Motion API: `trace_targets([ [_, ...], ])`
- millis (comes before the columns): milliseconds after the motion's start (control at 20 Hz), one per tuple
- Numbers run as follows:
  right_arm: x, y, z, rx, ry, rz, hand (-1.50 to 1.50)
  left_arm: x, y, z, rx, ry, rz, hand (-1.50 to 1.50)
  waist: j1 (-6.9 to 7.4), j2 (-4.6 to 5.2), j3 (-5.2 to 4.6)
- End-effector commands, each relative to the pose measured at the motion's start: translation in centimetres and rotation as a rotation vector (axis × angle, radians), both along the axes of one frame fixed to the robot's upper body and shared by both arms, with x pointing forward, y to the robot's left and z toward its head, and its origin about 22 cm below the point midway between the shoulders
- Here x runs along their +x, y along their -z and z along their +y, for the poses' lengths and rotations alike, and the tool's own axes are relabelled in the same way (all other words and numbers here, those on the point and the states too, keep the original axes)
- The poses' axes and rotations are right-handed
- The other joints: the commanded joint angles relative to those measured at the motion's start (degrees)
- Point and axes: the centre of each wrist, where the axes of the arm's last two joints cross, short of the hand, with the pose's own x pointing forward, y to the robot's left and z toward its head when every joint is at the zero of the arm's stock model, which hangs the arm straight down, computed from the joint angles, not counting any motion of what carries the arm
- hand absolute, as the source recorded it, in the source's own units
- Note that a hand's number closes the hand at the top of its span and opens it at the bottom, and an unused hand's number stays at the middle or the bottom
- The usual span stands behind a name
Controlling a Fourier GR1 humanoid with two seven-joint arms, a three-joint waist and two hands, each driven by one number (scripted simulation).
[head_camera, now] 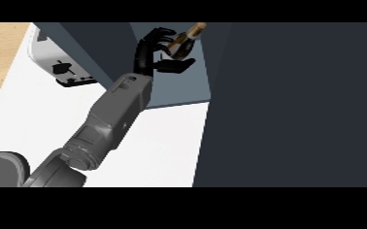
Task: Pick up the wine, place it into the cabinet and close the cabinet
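The wine bottle (186, 41), dark with a gold-topped neck, leans with its neck toward the upper right. My left hand (152, 53) is open around it, fingers curled over its left side and thumb below its base. Hand and bottle are inside the open cabinet (179, 89), above its grey-blue shelf. I cannot tell whether the bottle touches the shelf. My left forearm runs up from the lower left corner. My right hand does not show.
The open cabinet door (287, 102), a large dark panel, fills the right half and hides what lies behind it. A white toaster (61, 63) stands at the left on the white counter (161, 140), close to my forearm.
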Motion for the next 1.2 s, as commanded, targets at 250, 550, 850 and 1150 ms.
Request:
trace_targets([
  [250,-1.6,-2.1,-0.5,0.088,-0.061,0.004,-1.5,1.1,-1.4,2.0,0.128,-0.089,-0.047,-1.5,-0.54,0.39,0.04],
  [550,-1.8,-1.2,0.0,0.091,-0.061,0.01,-1.5,1.0,-1.2,2.0,0.092,-0.099,-0.077,-1.5,-0.69,0.29,-0.08],
  [850,-1.8,-1.8,-0.2,0.083,-0.054,-0.025,-1.5,1.3,-2.4,0.3,-0.057,0.032,-0.112,-1.5,0.27,0.06,-0.14],
  [1150,-2.6,-2.7,-0.6,0.082,-0.061,0.003,-1.5,1.9,-4.7,-1.6,-0.197,0.154,-0.174,1.5,0.45,-0.42,-0.13],
])
